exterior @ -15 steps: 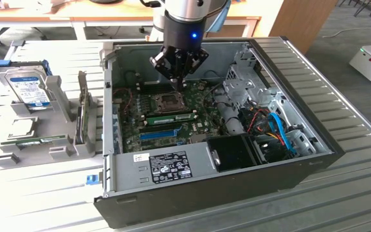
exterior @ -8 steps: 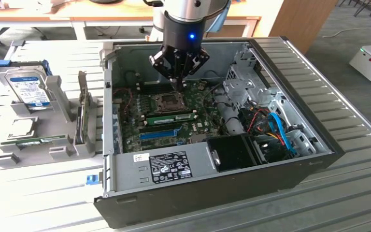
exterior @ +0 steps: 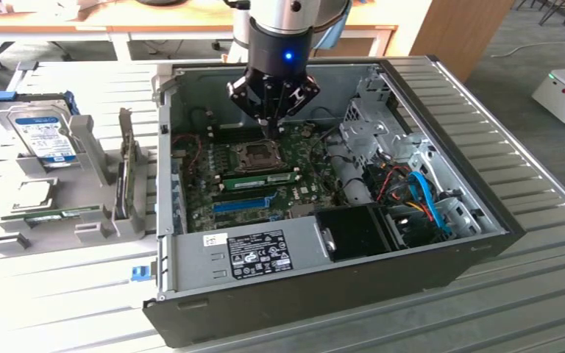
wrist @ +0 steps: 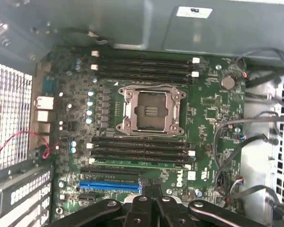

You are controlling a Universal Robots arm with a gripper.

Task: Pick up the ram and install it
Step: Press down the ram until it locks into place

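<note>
One computer case, one hard drive (in caddy), two green sticks.

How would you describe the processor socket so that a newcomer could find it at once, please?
Look into the open computer case at the green motherboard on its floor. Near the board's middle, between two banks of long black memory slots, sits the processor socket. Unlike those narrow strips and the bright blue slot, it is square, with a silver metal frame around a dark centre.
</note>
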